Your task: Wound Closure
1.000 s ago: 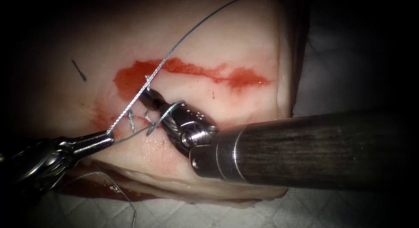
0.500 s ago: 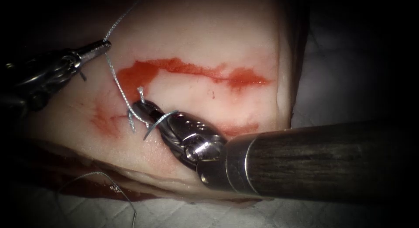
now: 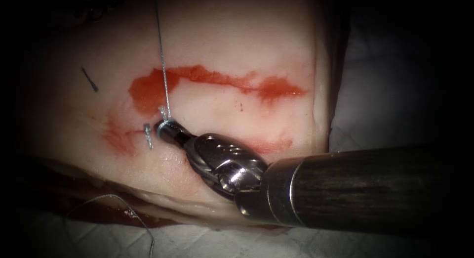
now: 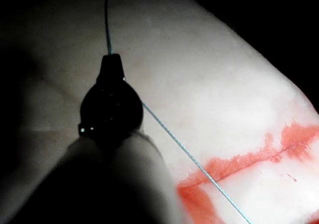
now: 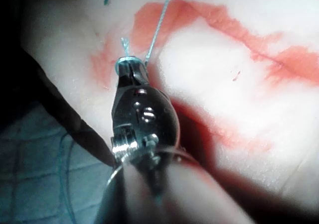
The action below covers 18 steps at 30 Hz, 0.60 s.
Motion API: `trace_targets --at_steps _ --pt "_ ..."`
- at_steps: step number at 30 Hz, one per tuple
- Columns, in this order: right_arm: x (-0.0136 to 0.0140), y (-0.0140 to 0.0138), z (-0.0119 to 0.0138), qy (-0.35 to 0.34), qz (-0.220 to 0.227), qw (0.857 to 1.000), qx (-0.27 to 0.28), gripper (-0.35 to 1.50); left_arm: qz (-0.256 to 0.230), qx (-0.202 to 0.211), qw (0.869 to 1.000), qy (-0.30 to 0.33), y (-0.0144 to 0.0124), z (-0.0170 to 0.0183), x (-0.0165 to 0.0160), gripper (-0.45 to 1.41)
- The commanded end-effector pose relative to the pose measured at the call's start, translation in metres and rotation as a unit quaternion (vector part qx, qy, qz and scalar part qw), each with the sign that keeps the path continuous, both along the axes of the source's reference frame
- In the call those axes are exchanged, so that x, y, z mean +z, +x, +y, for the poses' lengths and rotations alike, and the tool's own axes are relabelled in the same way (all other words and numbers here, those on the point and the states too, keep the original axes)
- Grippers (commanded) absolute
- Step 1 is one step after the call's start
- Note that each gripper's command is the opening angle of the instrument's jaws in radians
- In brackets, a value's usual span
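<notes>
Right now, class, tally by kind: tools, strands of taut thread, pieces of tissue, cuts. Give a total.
Tools: 2, the left tool and the right tool, each with jaws shut on the thread
Strands of taut thread: 1
Pieces of tissue: 1
Lengths of cut: 2
Total: 6

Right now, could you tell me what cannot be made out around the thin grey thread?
- Endoscope view: thin grey thread leaves the top edge.
- Left wrist view: left arm's steel tool, shut on the thread, is a shadowed silhouette.
- Right arm's steel tool: looped thread hides what its shut jaws clamp.
</notes>
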State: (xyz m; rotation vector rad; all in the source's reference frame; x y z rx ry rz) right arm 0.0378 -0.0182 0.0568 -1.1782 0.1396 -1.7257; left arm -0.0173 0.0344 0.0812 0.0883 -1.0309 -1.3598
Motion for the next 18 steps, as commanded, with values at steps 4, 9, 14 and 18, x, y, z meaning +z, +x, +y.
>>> trace_targets --at_steps 4,9,14,18 --pt "0.0008 0.0011 -0.0012 -0.008 0.002 1.000 -0.029 -0.35 0.019 0.003 1.000 -0.012 -0.0018 0.0029 0.0008 -0.45" --pt "0.0019 0.0022 -0.0030 -0.009 -0.005 0.998 -0.059 -0.35 0.044 0.009 0.999 -0.031 -0.0041 0.0077 0.0025 -0.45" --pt "0.0023 0.0027 -0.0037 -0.009 -0.004 0.997 -0.076 -0.35 0.052 0.014 0.998 -0.034 -0.0066 0.0110 0.0042 -0.45" --pt "0.0022 0.0026 -0.0040 -0.021 -0.016 0.996 -0.090 -0.35 0.064 0.026 0.997 -0.029 -0.0096 0.0126 0.0055 -0.45"
